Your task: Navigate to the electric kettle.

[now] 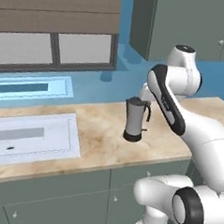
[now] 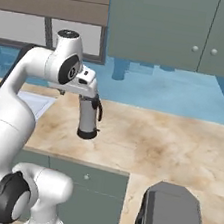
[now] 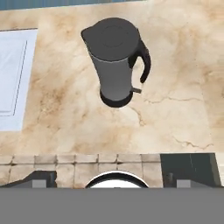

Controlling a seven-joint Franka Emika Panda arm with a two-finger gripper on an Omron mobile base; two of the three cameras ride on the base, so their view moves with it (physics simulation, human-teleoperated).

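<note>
Electric kettle (image 3: 114,70): grey metal body, dark lid, dark handle, dark base. Tabletop (image 3: 175,83): beige marble pattern with brown veining. Sink (image 1: 32,137): white. Cabinet fronts (image 1: 57,190): grey-green. Wall (image 2: 163,88): blue. Arm (image 1: 197,133): white, dark joints.

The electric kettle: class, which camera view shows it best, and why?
The hand view: the electric kettle appears large and whole, with lid, handle and base. The left base view shows it smaller but whole; in the right base view the arm covers its top.

Glossy white arm (image 1: 197,133) — rounded, bulbous links, dark grey bands at the joints, dark round end caps.
</note>
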